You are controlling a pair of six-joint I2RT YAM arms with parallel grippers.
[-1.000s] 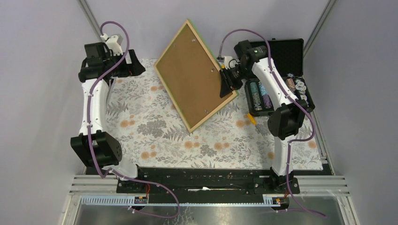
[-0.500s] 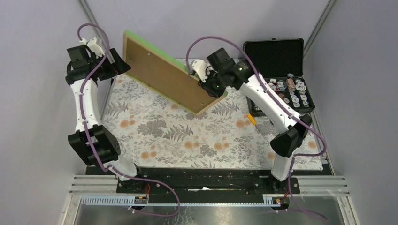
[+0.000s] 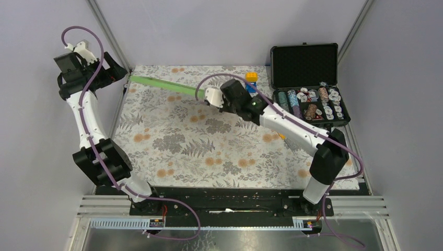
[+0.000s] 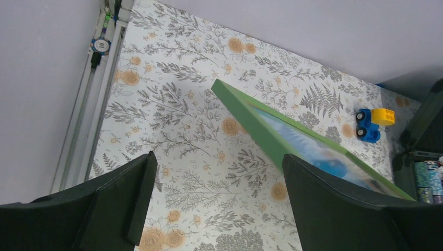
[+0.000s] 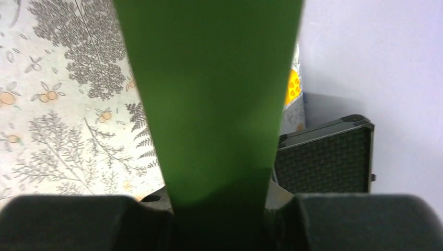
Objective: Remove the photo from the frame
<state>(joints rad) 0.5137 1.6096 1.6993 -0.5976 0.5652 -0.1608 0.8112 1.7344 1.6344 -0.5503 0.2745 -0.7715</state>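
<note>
The frame (image 3: 166, 86) stands on edge over the back of the table, so the top view shows only a thin green strip. My right gripper (image 3: 211, 97) is shut on its right end. In the right wrist view the green border (image 5: 209, 89) fills the middle and runs down between my jaws (image 5: 219, 222). The left wrist view shows the frame's green front (image 4: 251, 121) with the photo (image 4: 318, 153) in it, blue and blurred. My left gripper (image 3: 119, 73) is open and empty near the frame's left end; its fingers (image 4: 123, 196) are spread wide above the cloth, not touching the frame.
An open black case (image 3: 305, 63) with poker chips (image 3: 308, 102) stands at the back right. A blue and yellow toy block (image 3: 252, 81) sits behind the right gripper and also shows in the left wrist view (image 4: 373, 121). A small orange item (image 3: 280, 133) lies by the case. A floral cloth (image 3: 209, 151) covers the table.
The frame has swung from showing its brown back to edge-on and has moved left with the right gripper. The left arm has drawn back to the far left.
</note>
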